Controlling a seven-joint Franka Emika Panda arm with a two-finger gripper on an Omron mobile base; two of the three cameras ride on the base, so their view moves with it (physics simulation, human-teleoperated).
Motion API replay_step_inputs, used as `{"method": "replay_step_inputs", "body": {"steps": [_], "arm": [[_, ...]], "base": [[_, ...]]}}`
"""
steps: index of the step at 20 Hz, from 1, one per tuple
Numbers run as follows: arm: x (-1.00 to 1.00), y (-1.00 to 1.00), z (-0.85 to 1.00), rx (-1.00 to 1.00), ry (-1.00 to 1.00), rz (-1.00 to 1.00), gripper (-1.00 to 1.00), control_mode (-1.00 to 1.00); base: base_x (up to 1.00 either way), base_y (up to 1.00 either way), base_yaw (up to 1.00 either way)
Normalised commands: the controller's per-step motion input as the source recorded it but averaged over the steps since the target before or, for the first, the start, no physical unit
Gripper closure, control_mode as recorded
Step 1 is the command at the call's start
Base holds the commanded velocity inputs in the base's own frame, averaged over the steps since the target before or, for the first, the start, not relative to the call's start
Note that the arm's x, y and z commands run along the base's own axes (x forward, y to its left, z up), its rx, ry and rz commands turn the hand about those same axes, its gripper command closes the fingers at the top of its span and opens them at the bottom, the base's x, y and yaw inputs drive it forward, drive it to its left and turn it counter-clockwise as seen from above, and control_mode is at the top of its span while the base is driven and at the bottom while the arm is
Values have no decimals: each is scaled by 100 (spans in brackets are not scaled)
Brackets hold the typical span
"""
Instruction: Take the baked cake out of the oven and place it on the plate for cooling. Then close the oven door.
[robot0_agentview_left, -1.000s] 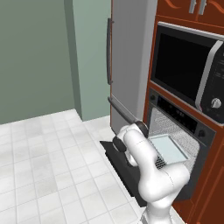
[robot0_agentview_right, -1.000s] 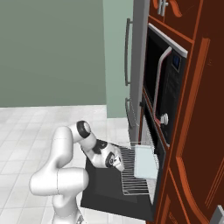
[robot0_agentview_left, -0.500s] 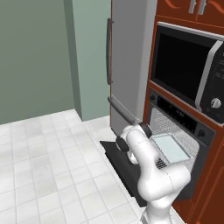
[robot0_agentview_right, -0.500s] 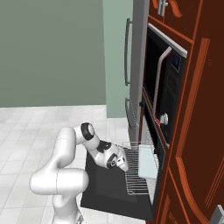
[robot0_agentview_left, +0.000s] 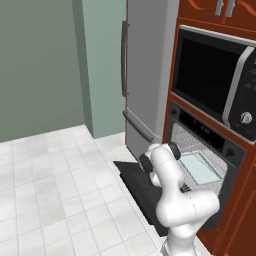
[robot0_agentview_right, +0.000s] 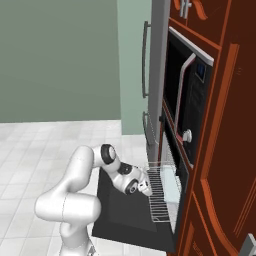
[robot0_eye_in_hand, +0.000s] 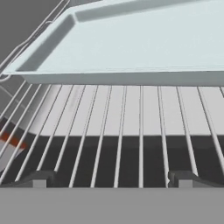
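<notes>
The black oven stands with its door folded down flat. Its wire rack is slid out over the door and carries a pale shallow tray. My gripper is open, low over the front edge of the rack, with the tray just ahead and nothing between the fingertips. A small reddish patch shows below the wires at the left; I cannot tell whether it is the baked cake. No plate is in view.
The silver-trimmed microwave sits above the oven in the red-brown cabinet. A tall grey fridge stands beside it. Pale tiled floor lies open to the left of the lowered door.
The arm has reached further toward the oven, the hand moving along with the front edge of the pulled-out rack. The gripper stays open; the door has not moved, but rack and tray have slid further into the oven.
</notes>
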Motion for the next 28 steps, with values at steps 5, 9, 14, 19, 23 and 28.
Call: {"method": "replay_step_inputs", "body": {"steps": [5, 9, 14, 19, 23, 28], "arm": [[10, 0, -19, 0, -11, 0, -100, -100], [10, 0, -17, 0, -9, 0, -100, -100], [12, 0, -11, 0, -8, 0, -100, -100], [13, 0, -10, 0, -7, 0, -100, -100], [15, 0, -8, 0, -3, -1, -100, -100], [19, -2, -4, 0, -1, 0, -100, -100]], "base": [[0, 0, 0], [0, 0, 0], [0, 0, 0], [0, 0, 0], [0, 0, 0], [0, 0, 0]]}}
